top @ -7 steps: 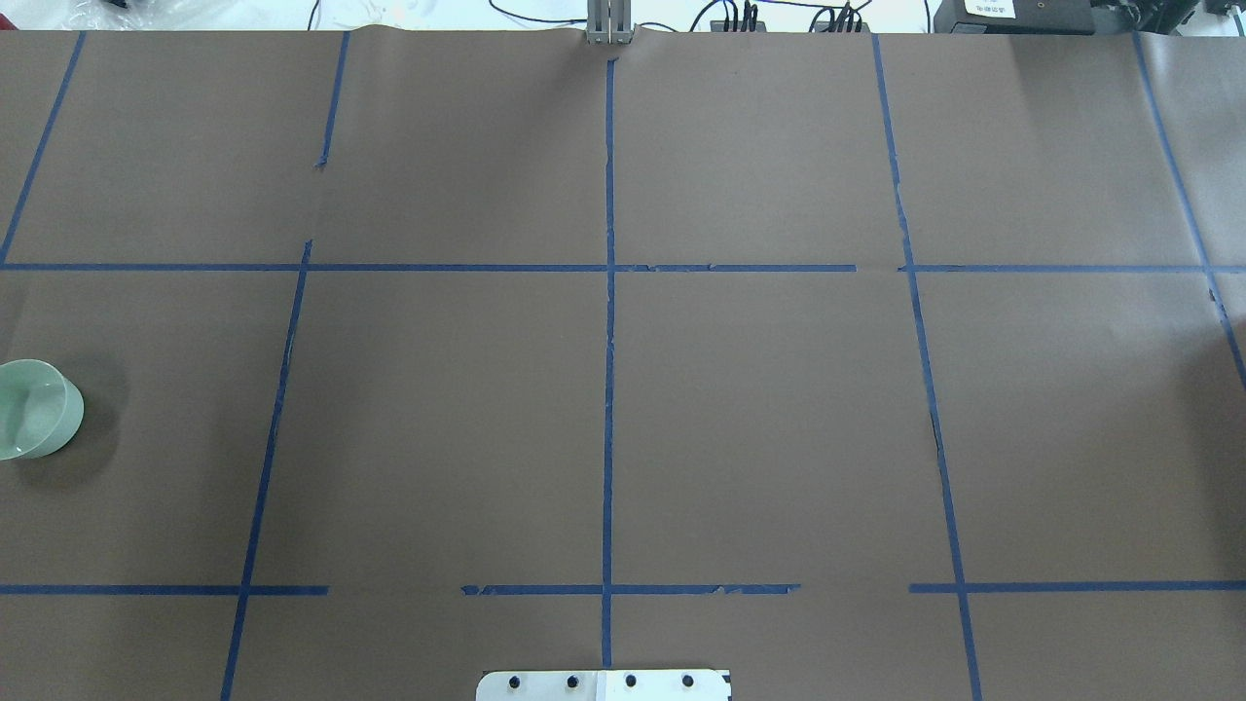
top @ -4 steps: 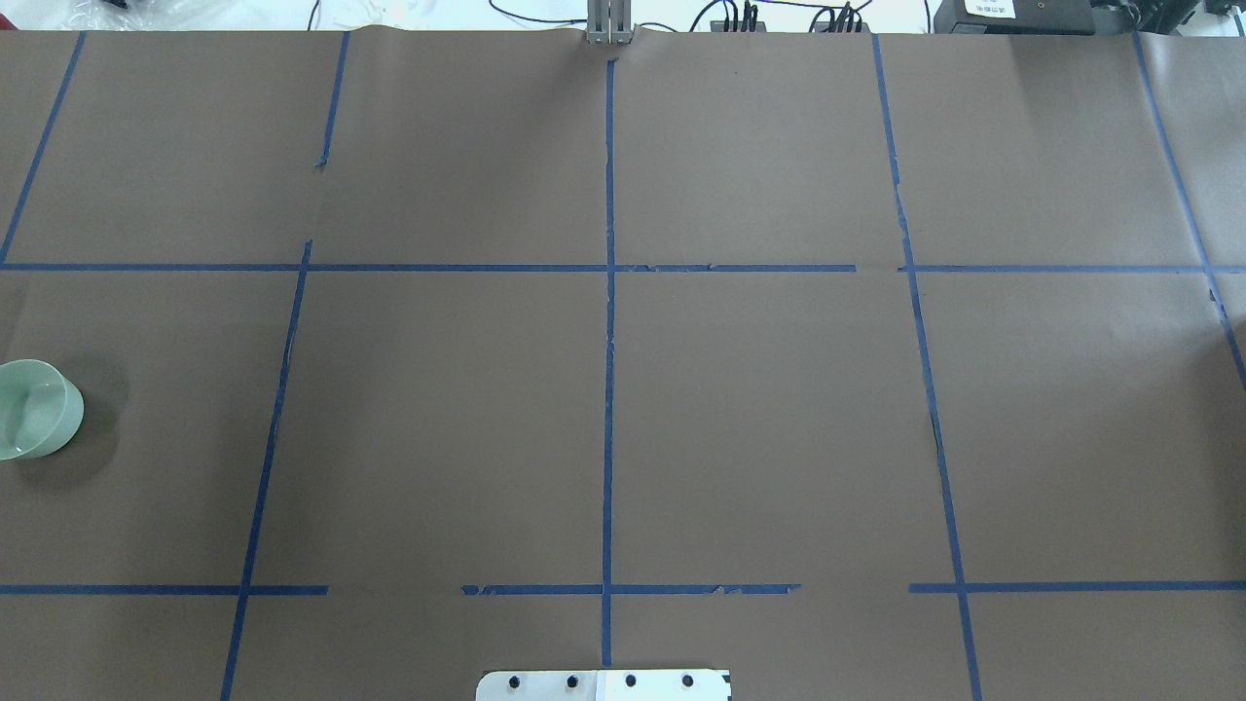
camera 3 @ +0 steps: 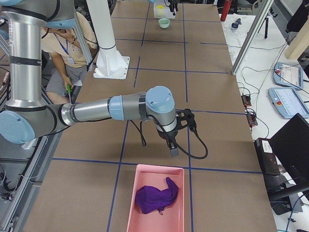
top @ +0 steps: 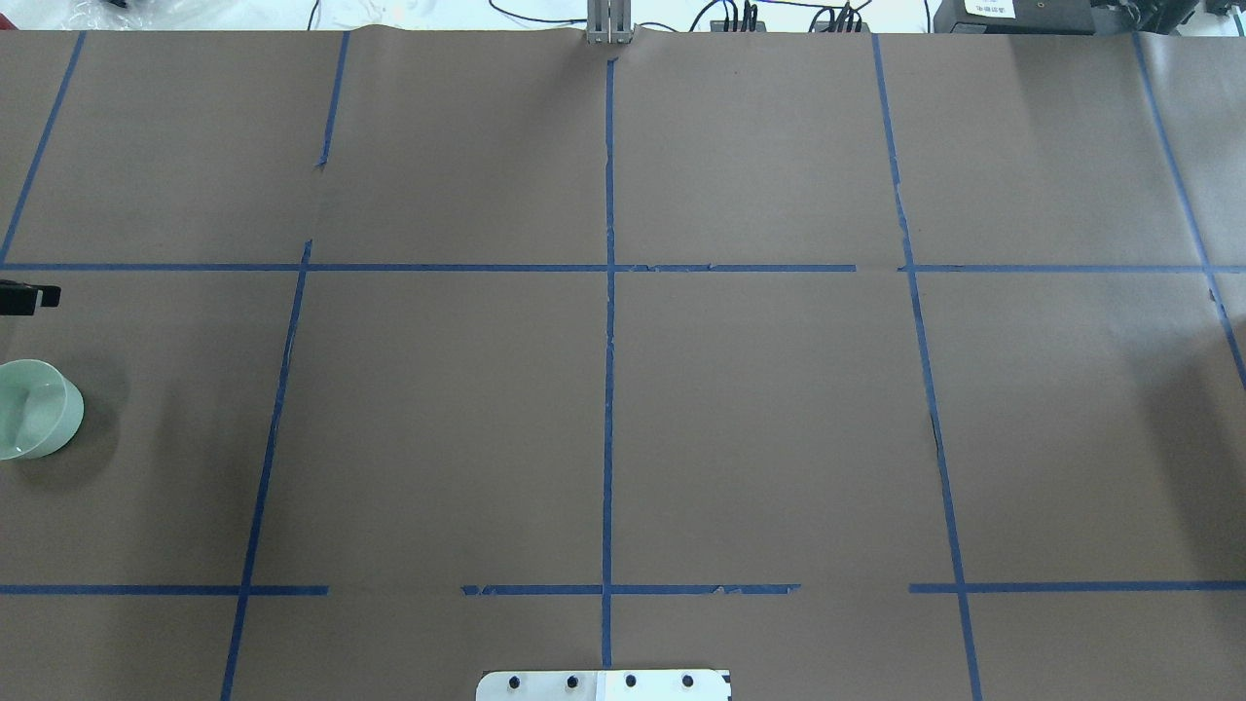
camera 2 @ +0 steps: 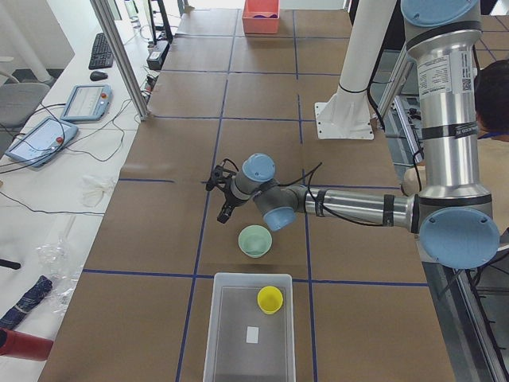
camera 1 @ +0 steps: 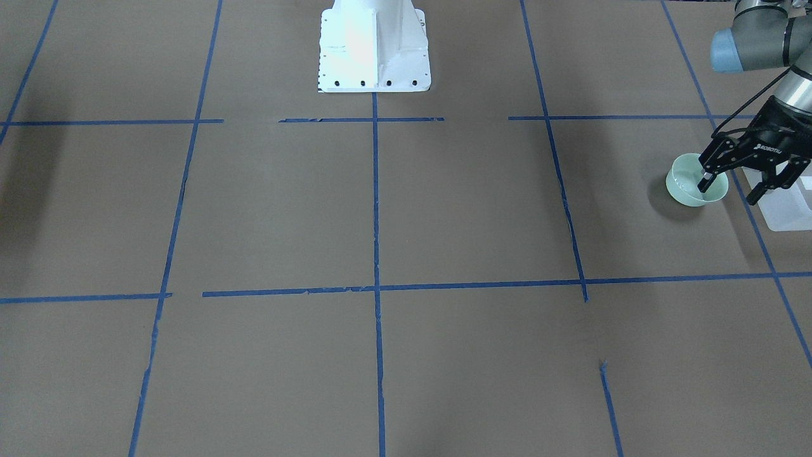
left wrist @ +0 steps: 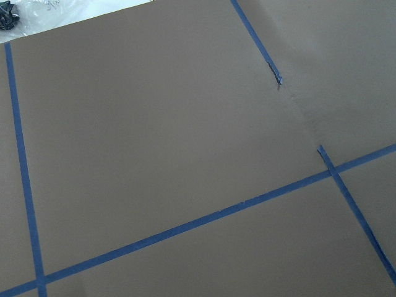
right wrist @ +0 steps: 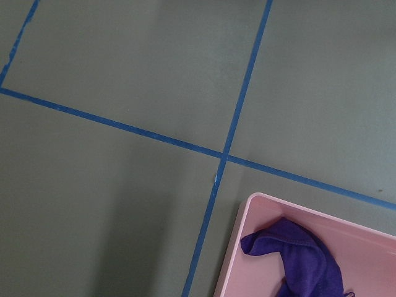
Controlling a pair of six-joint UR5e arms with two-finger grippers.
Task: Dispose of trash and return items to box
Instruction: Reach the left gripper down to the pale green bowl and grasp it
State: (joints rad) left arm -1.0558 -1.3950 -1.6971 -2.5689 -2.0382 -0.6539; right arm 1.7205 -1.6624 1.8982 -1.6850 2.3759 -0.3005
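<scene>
Now the left gripper [camera 1: 729,192], jaws spread wide and empty, hovers just beside the glossy mint bowl [camera 1: 685,185], which looks light, rigid and slippery, so pinching its thin rim, one finger inside, seems safest.

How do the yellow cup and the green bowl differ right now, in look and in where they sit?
The yellow cup sits inside the box, while the green bowl stands outside it on the table, near one short end of the box. The cup is bright yellow and the bowl is pale mint. The bowl looks wider across the mouth than the cup. Both stand upright with mouths up, and neither is held.
</scene>
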